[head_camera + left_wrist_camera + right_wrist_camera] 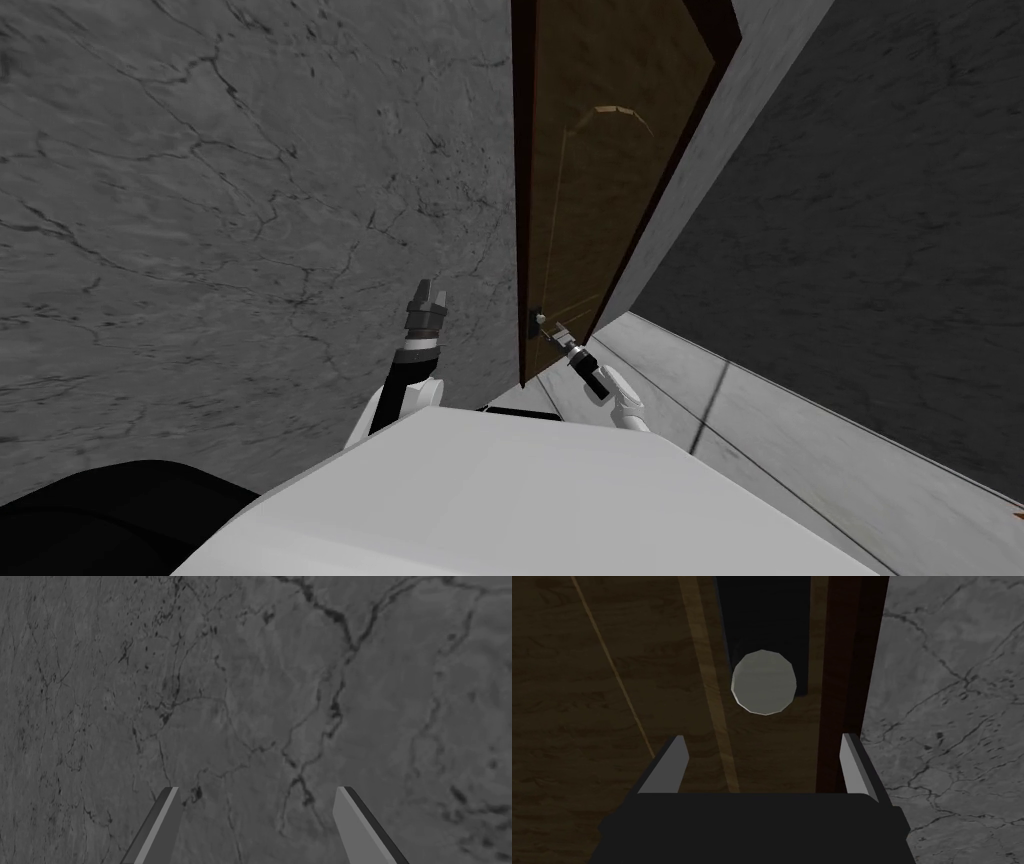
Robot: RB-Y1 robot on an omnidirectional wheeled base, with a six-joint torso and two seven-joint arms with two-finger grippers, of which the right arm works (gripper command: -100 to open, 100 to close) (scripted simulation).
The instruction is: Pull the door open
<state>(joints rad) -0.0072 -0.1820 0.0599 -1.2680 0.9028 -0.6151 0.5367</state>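
Clear gap to the knob — door frame close beside right pincer.

Dark brown door with visible wood grain and a faint sheen. Pale, smooth, matt knob. Grey wall veined like marble.

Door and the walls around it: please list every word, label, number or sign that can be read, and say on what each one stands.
None: no word, label, number or sign can be read on the brown door, on its pale round knob or on the grey veined wall.
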